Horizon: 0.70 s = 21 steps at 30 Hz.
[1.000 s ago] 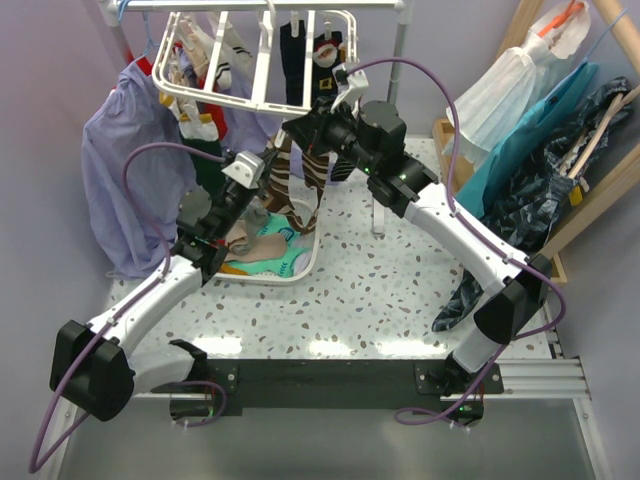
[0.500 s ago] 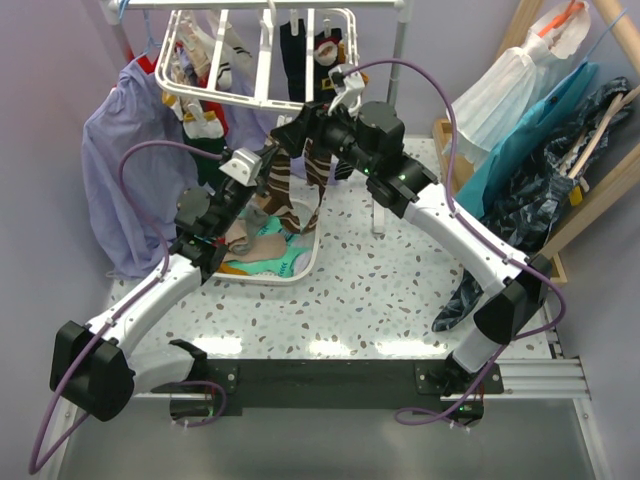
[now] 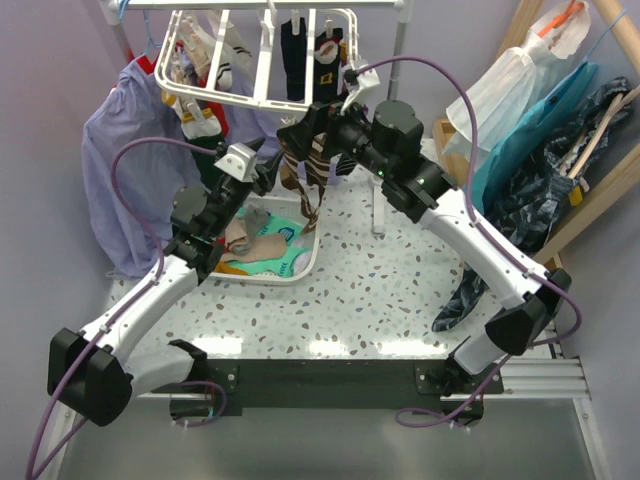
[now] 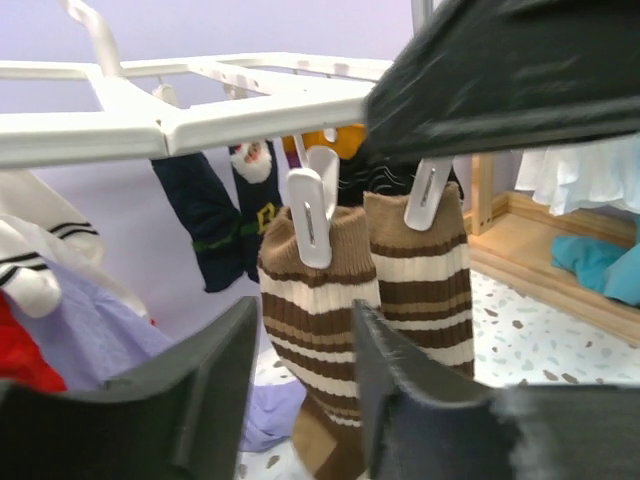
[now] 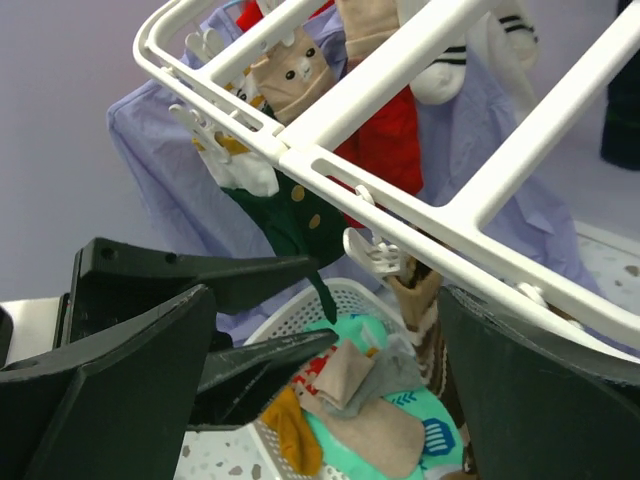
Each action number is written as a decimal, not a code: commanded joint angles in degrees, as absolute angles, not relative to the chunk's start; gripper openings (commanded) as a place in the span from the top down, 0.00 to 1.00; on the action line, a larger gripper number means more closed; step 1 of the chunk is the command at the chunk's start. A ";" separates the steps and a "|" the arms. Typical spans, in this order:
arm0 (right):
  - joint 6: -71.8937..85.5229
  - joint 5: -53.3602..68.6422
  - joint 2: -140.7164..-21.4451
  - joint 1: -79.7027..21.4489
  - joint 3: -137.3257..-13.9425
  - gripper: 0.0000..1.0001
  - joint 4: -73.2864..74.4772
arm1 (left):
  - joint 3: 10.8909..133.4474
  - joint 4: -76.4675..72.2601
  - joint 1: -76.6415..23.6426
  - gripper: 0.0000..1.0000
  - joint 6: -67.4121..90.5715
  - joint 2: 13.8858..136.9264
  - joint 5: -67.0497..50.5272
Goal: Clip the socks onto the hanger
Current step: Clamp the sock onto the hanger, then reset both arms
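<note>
Brown-cream striped socks (image 4: 320,300), clipped to white hanger (image 4: 230,115)

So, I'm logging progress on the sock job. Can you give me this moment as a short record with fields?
striped socks: two, hanging from the hanger, one clip on each
left tool: open, just in front of the striped socks, holding nothing
right tool: open, close to the hanger, holding nothing
hung socks: several more on the hanger
basket: loose socks inside, not yet clipped
</note>
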<state>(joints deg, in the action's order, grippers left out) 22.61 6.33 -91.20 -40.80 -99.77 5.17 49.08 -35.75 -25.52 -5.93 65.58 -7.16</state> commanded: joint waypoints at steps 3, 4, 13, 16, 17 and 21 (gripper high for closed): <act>12.84 0.09 -82.54 -40.43 -99.94 0.02 9.05 | 54.05 -30.08 -25.31 0.34 -3.34 59.08 -4.66; 10.92 -2.44 -81.66 -40.43 -99.50 0.02 10.01 | 54.49 -29.01 -25.31 0.29 -2.38 58.28 -4.14; 0.27 -14.14 -67.34 -40.43 -90.19 0.01 12.31 | 60.90 -6.44 -25.31 0.00 3.60 44.84 6.41; -3.06 -17.83 -61.20 -40.43 -85.00 0.01 10.82 | 62.13 2.08 -25.31 0.00 3.69 39.13 11.33; -3.69 -19.32 -59.43 -40.43 -83.51 0.01 10.38 | 62.40 4.20 -25.31 0.00 3.69 37.63 12.21; -6.06 -22.84 -51.08 -40.43 -73.32 0.01 6.69 | 61.88 13.52 -25.31 0.00 3.34 27.63 18.61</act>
